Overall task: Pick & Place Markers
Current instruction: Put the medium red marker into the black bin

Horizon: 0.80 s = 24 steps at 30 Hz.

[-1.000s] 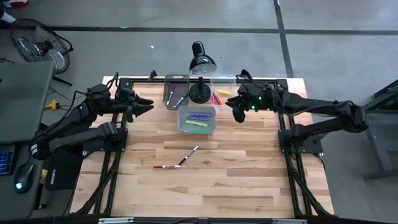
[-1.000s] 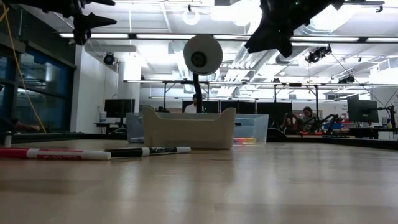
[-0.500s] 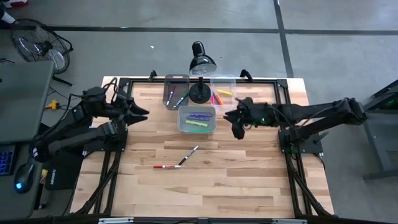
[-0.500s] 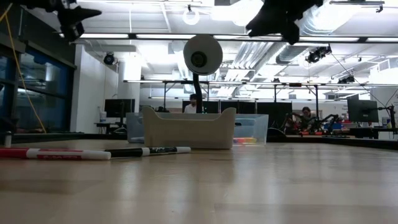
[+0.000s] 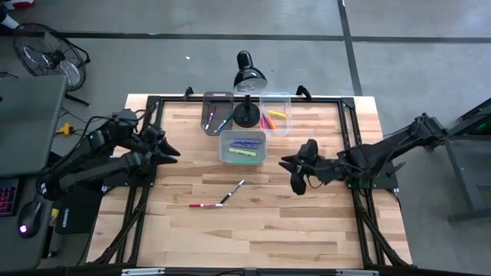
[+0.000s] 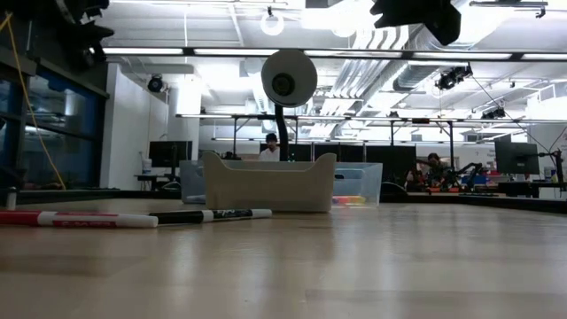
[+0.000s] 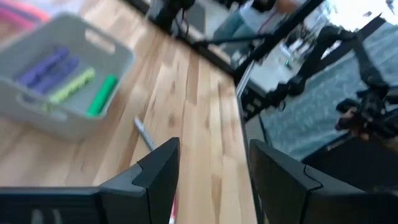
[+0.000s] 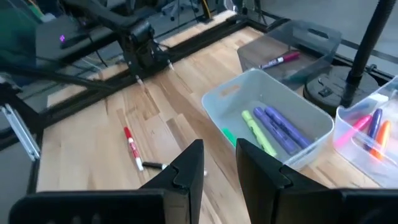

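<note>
Red-capped marker (image 5: pixel 205 205) and black marker (image 5: pixel 233 191) are lying loose on the counter (image 5: pixel 307 222); right gripper (image 5: pixel 294 170), fingers narrowly parted and empty, is tilted high up, off to the right of both; left gripper (image 5: pixel 167 149) is waiting released.

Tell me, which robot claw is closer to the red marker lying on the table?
The left gripper, up and left of the red marker; the right gripper hovers farther off to its right.

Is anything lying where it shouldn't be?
Yes. Two markers lie loose on the bare table: a red marker and a black-and-white marker beside it. The other markers all sit inside the bins.
</note>
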Available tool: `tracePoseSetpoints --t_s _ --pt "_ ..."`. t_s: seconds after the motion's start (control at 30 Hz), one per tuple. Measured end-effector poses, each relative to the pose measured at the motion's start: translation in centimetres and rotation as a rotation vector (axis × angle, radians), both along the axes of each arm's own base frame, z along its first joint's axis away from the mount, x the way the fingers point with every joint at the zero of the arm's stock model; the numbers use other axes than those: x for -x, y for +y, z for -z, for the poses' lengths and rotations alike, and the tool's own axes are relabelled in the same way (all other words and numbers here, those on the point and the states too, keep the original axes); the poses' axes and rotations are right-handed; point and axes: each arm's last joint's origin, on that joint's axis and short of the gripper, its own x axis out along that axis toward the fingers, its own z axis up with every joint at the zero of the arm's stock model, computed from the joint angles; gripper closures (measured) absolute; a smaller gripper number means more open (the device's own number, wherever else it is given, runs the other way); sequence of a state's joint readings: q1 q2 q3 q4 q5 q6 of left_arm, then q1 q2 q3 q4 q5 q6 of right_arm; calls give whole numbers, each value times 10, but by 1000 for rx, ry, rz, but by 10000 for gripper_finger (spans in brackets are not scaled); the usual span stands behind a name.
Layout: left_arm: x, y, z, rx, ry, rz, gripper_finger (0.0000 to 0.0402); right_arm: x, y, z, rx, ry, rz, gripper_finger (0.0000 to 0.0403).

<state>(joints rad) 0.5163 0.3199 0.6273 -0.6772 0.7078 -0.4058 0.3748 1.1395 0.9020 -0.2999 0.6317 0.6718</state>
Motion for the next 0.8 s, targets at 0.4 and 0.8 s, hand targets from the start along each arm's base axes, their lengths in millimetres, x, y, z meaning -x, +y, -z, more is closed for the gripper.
tracePoseSetpoints --t_s 0.4,0.8 --pt "3 -4 12 5 120 28 211 -2 22 18 -30 67 -9 320" --pt "-68 -12 23 -12 294 89 211 6 38 20 -14 89 -93 320"
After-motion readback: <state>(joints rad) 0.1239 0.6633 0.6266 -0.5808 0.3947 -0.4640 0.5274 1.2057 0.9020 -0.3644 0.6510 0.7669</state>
